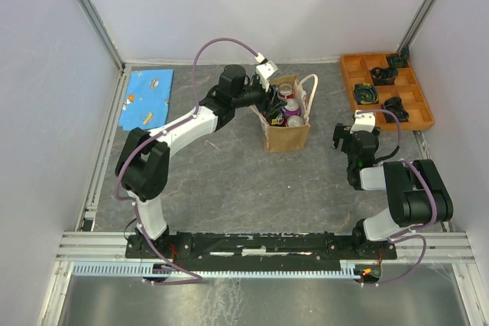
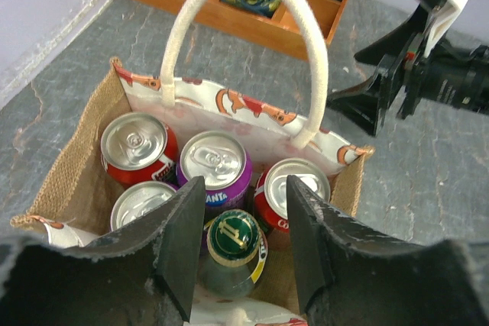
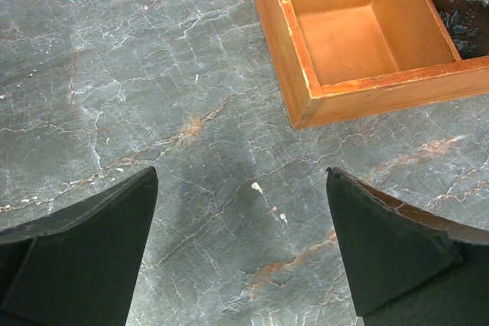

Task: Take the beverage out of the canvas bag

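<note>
Grey marbled tabletop [image 1: 229, 181], pale lilac walls [image 1: 267, 5], metal posts [image 1: 91, 13]

Robot lab test cell; blank pale panel walls [image 1: 252, 5] on alu extrusion posts [image 1: 90, 17]; 2 arms (left arm [image 1: 176, 131], right arm [image 1: 405, 188]) bolted to black base rail [image 1: 260, 243] at table [image 1: 229, 181] edge, purple cables [image 1: 210, 45] exposed; tabletop grey marble-look; staged props only: canvas bag [image 1: 286, 137] of cans, orange compartment tray [image 1: 357, 68], blue mat [image 1: 149, 93]

Grey veined counter [image 1: 244, 181], carrying an upright canvas bag [image 1: 286, 137] near its far middle, an orange compartment tray [image 1: 345, 74] at the far right corner, and a blue patterned sheet [image 1: 149, 95] far left.
</note>
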Controlling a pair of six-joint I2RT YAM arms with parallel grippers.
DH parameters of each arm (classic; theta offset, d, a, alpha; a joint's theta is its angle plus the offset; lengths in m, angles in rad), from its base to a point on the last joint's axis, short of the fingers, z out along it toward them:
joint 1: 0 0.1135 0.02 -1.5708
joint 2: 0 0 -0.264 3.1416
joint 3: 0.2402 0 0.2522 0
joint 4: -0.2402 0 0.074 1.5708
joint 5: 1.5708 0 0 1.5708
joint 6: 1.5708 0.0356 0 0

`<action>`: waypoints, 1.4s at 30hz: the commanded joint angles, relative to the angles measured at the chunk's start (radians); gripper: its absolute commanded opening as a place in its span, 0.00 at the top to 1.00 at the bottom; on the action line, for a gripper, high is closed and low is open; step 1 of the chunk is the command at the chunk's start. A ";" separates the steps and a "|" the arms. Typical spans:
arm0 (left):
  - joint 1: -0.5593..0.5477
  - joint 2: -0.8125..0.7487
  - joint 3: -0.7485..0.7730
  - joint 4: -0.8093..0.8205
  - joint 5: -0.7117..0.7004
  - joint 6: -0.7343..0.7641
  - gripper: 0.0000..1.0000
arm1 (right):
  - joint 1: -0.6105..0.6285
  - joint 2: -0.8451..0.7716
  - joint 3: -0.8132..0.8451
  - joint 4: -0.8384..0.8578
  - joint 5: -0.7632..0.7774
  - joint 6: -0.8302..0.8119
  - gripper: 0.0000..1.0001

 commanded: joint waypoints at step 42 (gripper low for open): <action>-0.006 0.079 -0.106 0.391 0.044 -0.011 0.97 | -0.002 -0.009 0.028 0.024 -0.007 -0.004 0.01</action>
